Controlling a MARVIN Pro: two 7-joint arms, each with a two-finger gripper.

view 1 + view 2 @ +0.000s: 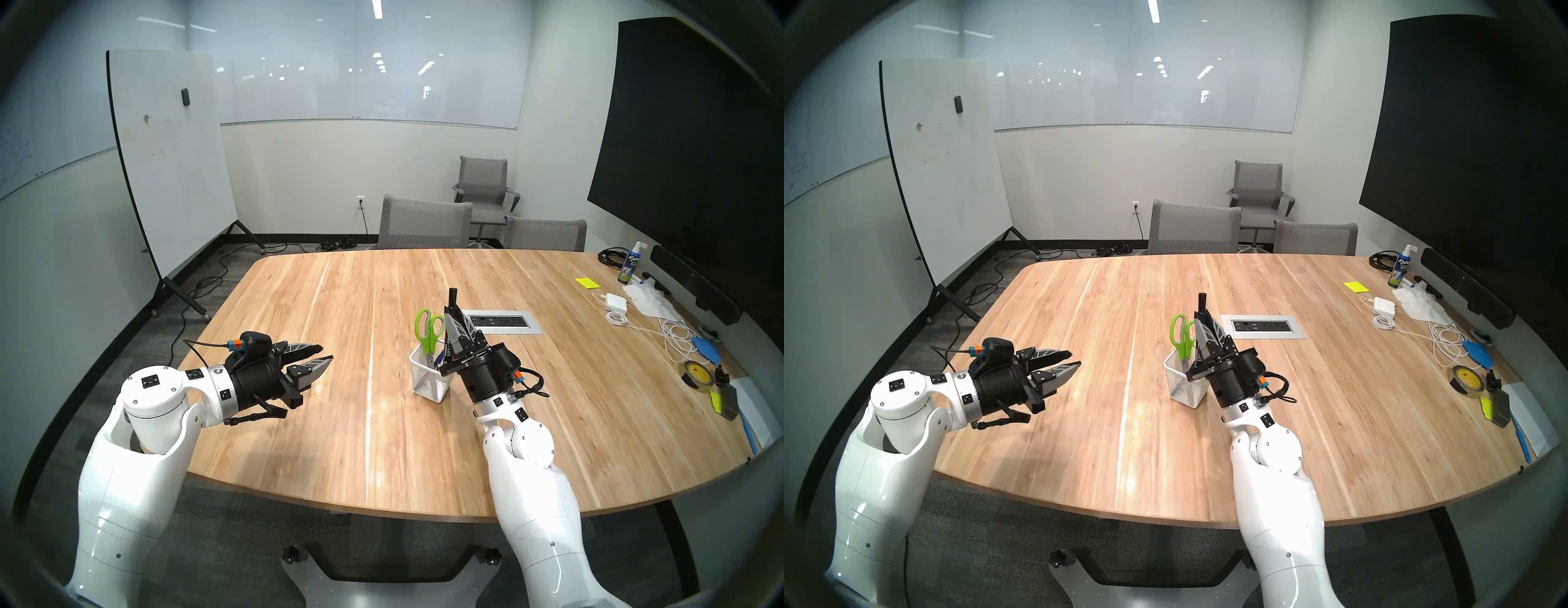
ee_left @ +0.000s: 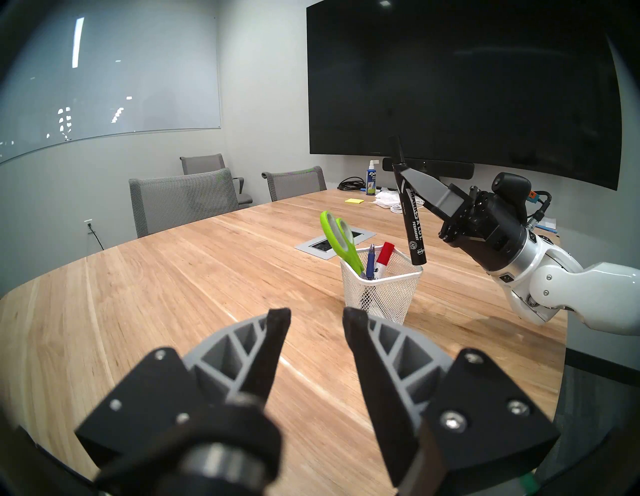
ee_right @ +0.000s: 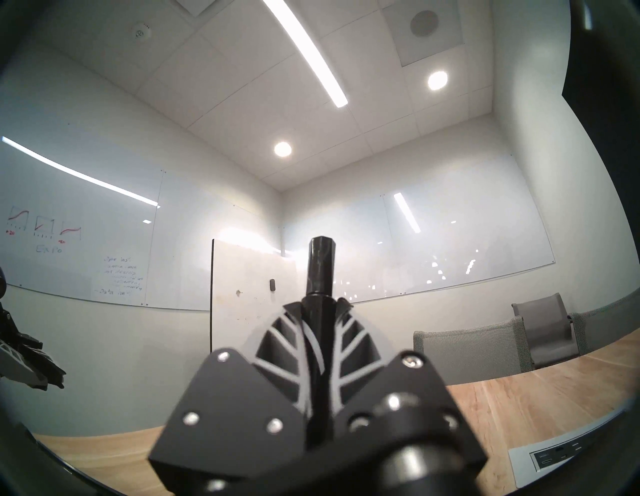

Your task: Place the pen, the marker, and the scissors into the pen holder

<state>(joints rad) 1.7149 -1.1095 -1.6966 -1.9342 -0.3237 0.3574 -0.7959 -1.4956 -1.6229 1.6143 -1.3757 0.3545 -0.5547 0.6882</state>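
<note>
Pen holder standing mid-table is already keeping the scissors and pen, so the right gripper, clamping the black marker above its rim, should be straightening it before releasing.

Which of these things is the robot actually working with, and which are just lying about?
Part of the job:
- pen holder
- scissors, pen and red-capped marker, already in it
- black marker, held in the right gripper just above the holder's rim

Just lying about:
- spray bottle
- sticky notes
- charger and cables
- tape roll
</note>
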